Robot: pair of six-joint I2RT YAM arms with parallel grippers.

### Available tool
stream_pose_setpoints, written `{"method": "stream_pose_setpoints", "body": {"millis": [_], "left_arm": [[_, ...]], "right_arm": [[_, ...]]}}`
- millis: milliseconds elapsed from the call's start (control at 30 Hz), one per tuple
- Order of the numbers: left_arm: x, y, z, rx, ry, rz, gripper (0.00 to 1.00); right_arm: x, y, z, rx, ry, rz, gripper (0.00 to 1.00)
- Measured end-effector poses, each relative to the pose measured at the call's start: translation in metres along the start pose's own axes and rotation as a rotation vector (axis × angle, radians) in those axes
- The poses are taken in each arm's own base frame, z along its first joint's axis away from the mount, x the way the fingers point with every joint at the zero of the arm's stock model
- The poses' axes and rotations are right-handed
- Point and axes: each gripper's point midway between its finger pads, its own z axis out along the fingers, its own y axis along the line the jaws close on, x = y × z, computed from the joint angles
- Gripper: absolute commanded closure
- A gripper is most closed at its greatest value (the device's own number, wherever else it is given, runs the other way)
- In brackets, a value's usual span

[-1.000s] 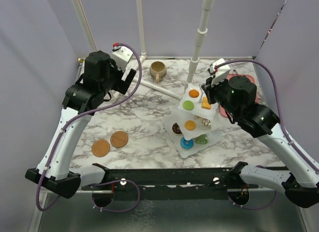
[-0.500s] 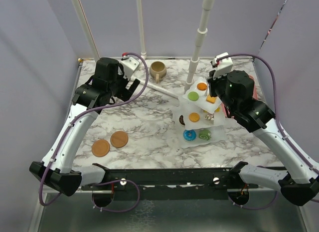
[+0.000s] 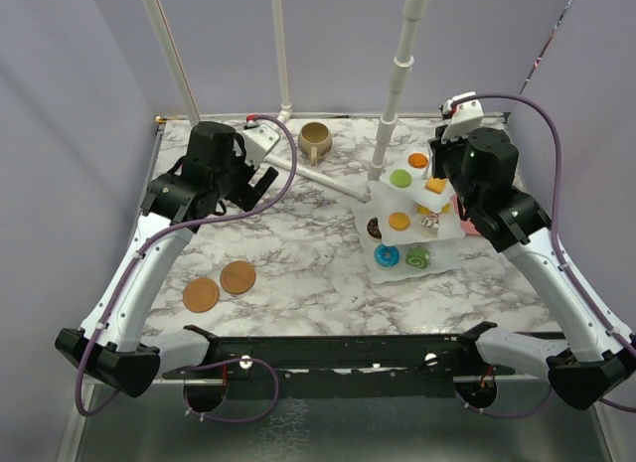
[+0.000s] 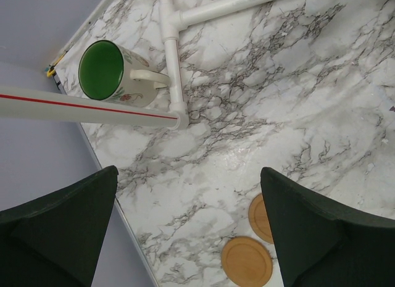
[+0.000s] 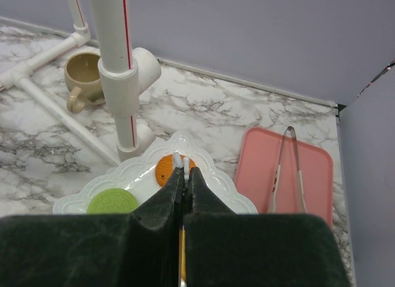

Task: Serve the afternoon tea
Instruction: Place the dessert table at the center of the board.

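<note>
The white three-tier stand [image 3: 437, 253] stands right of centre with toy pastries on every tier. A green macaron [image 3: 400, 178] and an orange cookie [image 3: 418, 160] lie on its top plate [image 5: 216, 188]. My right gripper [image 5: 184, 170] is shut on the thin white handle [image 5: 182, 158] that rises from that plate. The tan mug [image 3: 315, 139] sits at the back centre, also in the right wrist view [image 5: 83, 74]. The green-lined mug [image 4: 108, 71] stands in the back left corner. My left gripper [image 4: 188, 173] hangs open above bare marble, holding nothing.
White pipe posts [image 3: 397, 75] and floor pipes [image 4: 173, 65] cross the back of the table near both mugs. Two wooden coasters [image 3: 201, 294] [image 3: 238, 277] lie front left. A pink tray [image 5: 315, 170] with metal tongs [image 5: 287, 170] sits right of the stand.
The right gripper has carried the stand to the right and towards the back, keeping its hold on the handle. The left arm has swung a little rightward with its jaws still open.
</note>
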Motion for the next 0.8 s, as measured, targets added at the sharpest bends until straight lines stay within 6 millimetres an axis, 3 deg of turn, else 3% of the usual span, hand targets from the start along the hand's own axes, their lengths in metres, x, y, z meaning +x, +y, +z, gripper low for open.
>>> {"method": "stream_pose_setpoints", "body": {"millis": [200, 433, 633, 800], "left_arm": [[0.004, -0.003, -0.002, 0.019, 0.015, 0.02, 0.01], [0.017, -0.009, -0.003, 0.05, 0.046, 0.072, 0.01], [0.039, -0.015, -0.002, 0.077, 0.106, 0.129, 0.01], [0.044, -0.015, 0.0, 0.085, 0.12, 0.144, 0.01]], "right_arm": [[-0.002, -0.001, 0.01, -0.008, -0.014, 0.009, 0.99], [-0.004, 0.021, 0.008, -0.132, -0.027, 0.034, 0.99], [-0.004, 0.037, -0.011, -0.248, -0.053, 0.083, 1.0], [-0.005, 0.042, -0.03, -0.289, -0.071, 0.145, 0.99]]}}
